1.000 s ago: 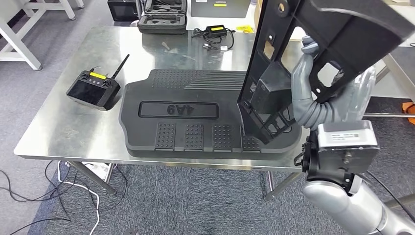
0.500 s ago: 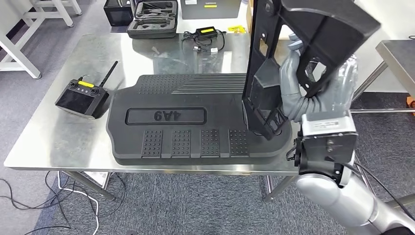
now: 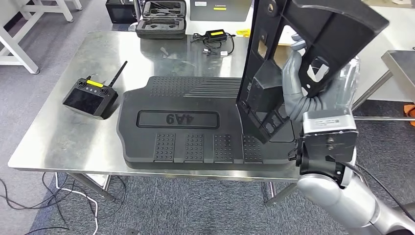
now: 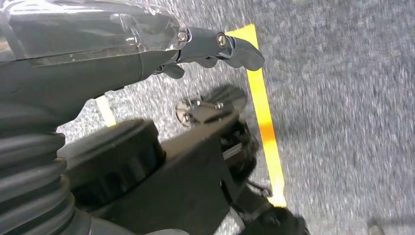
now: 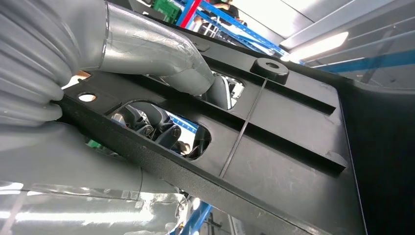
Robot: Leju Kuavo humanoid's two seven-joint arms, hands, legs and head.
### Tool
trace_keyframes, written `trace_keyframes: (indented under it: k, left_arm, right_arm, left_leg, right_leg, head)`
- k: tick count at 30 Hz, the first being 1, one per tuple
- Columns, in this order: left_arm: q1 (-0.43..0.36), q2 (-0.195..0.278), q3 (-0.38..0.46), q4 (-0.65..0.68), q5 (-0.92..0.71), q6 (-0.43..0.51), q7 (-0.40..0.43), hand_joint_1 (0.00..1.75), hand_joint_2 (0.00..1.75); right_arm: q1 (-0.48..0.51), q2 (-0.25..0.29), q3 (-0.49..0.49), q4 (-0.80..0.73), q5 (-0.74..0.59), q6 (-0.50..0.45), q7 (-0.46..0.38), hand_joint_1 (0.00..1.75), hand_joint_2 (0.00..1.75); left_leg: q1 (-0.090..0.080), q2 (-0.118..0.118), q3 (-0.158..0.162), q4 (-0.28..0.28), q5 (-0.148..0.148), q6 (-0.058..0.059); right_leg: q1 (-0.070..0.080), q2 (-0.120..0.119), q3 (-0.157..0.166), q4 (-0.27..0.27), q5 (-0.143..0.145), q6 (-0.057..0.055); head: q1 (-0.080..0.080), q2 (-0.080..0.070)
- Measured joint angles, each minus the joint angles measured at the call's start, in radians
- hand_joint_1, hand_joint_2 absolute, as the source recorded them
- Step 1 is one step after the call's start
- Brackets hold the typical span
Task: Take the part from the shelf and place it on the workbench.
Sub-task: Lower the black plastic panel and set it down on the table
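My right robot hand (image 3: 299,81) grips the tall black plastic part (image 3: 293,54) upright through its openings, its lower end over the black moulded mat (image 3: 195,122) on the steel surface (image 3: 68,132), ready to set down.

Grey carpet under my steel table (image 3: 73,132).
A white frame (image 3: 22,54) stands far left; another table (image 3: 399,61) sits to my right. Loose cables (image 3: 58,200) trail on the carpet (image 3: 195,205) near left. A yellow line (image 4: 262,117) is taped on the floor. Blue racking (image 5: 230,22) and bright strip lights (image 5: 313,44) are overhead.
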Motion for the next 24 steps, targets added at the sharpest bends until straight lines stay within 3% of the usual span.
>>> trace_keyframes:
  k: [2, 4, 5, 9, 11, 13, 14, 15, 16, 19, 21, 24]
  left_arm:
    - [0.000, 0.000, 0.000, 0.000, -0.001, 0.000, 0.001, 0.00, 1.75]
    - [-0.001, 0.000, 0.000, -0.001, -0.001, 0.000, 0.001, 0.00, 1.75]
    - [-0.001, 0.000, 0.000, -0.001, -0.001, 0.000, 0.001, 0.00, 1.75]
    - [-0.001, 0.000, 0.000, -0.001, -0.002, 0.000, 0.001, 0.00, 1.75]
    - [-0.001, 0.000, 0.001, -0.001, -0.003, 0.000, 0.001, 0.00, 1.75]
    - [0.001, 0.000, 0.001, -0.001, -0.003, 0.000, 0.001, 0.00, 1.75]
    - [0.002, 0.000, 0.001, -0.001, -0.003, 0.000, 0.001, 0.00, 1.75]
    - [0.003, 0.000, 0.001, -0.001, -0.003, 0.000, 0.001, 0.00, 1.75]
    - [0.003, 0.000, 0.001, -0.001, -0.003, 0.000, 0.001, 0.00, 1.75]
    - [0.003, 0.000, 0.001, -0.001, -0.003, 0.000, 0.001, 0.00, 1.75]
    - [0.003, 0.000, 0.001, -0.001, -0.003, 0.000, 0.001, 0.00, 1.75]
    - [0.003, 0.000, 0.001, -0.001, -0.006, 0.000, 0.001, 0.00, 1.75]
  right_arm:
    - [0.000, 0.002, 0.000, 0.002, -0.002, 0.000, -0.004, 1.75, 1.75]
    - [-0.001, 0.004, 0.000, 0.004, -0.005, 0.000, -0.009, 1.75, 1.75]
    - [-0.001, 0.005, 0.000, 0.006, -0.006, 0.000, -0.012, 1.75, 1.75]
    - [0.001, 0.010, 0.000, 0.011, -0.014, 0.000, -0.024, 1.75, 1.75]
    - [0.002, 0.015, 0.000, 0.012, -0.016, 0.000, -0.030, 1.75, 1.75]
    - [0.003, 0.019, 0.000, 0.015, -0.018, 0.000, -0.035, 1.75, 1.75]
    - [0.003, 0.022, 0.000, 0.016, -0.018, 0.000, -0.036, 1.75, 1.75]
    - [0.004, 0.024, 0.000, 0.018, -0.019, 0.000, -0.037, 1.75, 1.75]
    - [0.005, 0.026, 0.000, 0.019, -0.019, 0.000, -0.037, 1.75, 1.75]
    - [0.004, 0.031, 0.000, 0.021, -0.019, 0.000, -0.037, 1.75, 1.75]
    - [0.004, 0.034, 0.000, 0.023, -0.019, 0.000, -0.037, 1.75, 1.75]
    - [0.004, 0.036, -0.001, 0.025, -0.018, 0.000, -0.037, 1.75, 1.75]
  left_leg:
    - [0.000, -0.002, 0.010, 0.001, -0.008, -0.003]
    - [-0.001, -0.003, 0.017, 0.002, -0.015, -0.011]
    - [-0.003, -0.004, 0.018, 0.002, -0.017, -0.016]
    - [-0.003, -0.002, 0.019, 0.011, -0.031, -0.038]
    - [-0.002, -0.001, -0.013, 0.091, -0.076, -0.048]
    - [-0.001, -0.001, -0.083, 0.228, -0.131, -0.054]
    - [-0.001, -0.001, -0.113, 0.276, -0.141, -0.055]
    - [-0.001, -0.001, -0.127, 0.293, -0.132, -0.056]
    - [-0.001, -0.001, -0.121, 0.267, -0.103, -0.055]
    - [-0.001, -0.001, -0.045, 0.077, 0.002, -0.045]
    - [-0.004, -0.002, -0.026, 0.021, 0.013, -0.035]
    - [-0.003, -0.003, -0.020, 0.010, 0.010, -0.019]
  right_leg:
    - [-0.001, 0.000, 0.037, -0.104, 0.081, -0.003]
    - [0.003, -0.001, 0.088, -0.226, 0.134, -0.011]
    - [0.006, 0.000, 0.100, -0.258, 0.140, -0.015]
    - [0.006, 0.001, 0.108, -0.277, 0.135, -0.034]
    - [0.002, -0.002, 0.118, -0.283, 0.134, -0.044]
    - [0.004, -0.003, 0.123, -0.283, 0.128, -0.052]
    - [0.004, -0.003, 0.126, -0.283, 0.126, -0.055]
    - [0.005, -0.002, 0.129, -0.282, 0.123, -0.055]
    - [0.004, -0.001, 0.134, -0.282, 0.119, -0.055]
    - [0.006, 0.001, 0.149, -0.278, 0.103, -0.046]
    - [0.009, 0.003, 0.149, -0.276, 0.097, -0.037]
    - [0.007, 0.004, 0.151, -0.272, 0.086, -0.023]
  head:
    - [0.007, 0.000]
    - [0.011, 0.000]
    - [0.012, 0.000]
    - [0.002, 0.000]
    - [-0.008, 0.000]
    - [-0.018, 0.000]
    - [-0.020, 0.000]
    - [-0.022, 0.000]
    - [-0.024, 0.000]
    - [-0.033, 0.000]
    - [-0.035, 0.000]
    - [-0.033, 0.000]
